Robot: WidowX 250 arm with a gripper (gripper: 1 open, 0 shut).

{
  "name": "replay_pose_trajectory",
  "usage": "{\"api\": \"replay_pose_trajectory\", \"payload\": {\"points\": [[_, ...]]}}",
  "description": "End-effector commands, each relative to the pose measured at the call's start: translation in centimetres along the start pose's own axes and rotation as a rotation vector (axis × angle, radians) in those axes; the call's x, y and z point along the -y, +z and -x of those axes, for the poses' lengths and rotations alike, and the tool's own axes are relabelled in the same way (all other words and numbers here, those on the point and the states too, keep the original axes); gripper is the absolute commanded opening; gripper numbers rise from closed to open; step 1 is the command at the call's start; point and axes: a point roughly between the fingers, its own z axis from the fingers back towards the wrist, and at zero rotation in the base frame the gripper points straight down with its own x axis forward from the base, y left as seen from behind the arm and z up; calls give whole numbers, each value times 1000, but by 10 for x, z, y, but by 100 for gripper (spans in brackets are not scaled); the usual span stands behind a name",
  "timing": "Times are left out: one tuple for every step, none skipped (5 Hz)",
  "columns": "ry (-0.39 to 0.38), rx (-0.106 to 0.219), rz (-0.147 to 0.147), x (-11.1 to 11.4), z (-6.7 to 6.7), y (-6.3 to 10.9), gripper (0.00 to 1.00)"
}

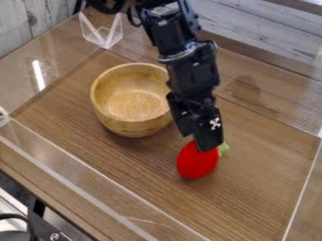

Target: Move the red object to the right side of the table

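pincer (201, 143): released, jaws apart, angled steeply down, holding nothing. strawberry (197, 162): red, green leaf to its right, lying on the table (75, 132) directly beneath the pincer tips, just beside the wooden bowl (130, 98), toward the table's right half. straight descent appears sufficient for regrasping.
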Motion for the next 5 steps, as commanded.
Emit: {"api": "replay_pose_trajectory", "payload": {"points": [[-70, 45, -41, 7, -12, 19, 100], [-64, 60, -54, 13, -16, 30, 100], [-35, 92, -89, 17, -20, 50, 100], [-37, 106, -119, 15, -19, 69, 100], [-45, 109, -138, 10, -16, 81, 100]]}}
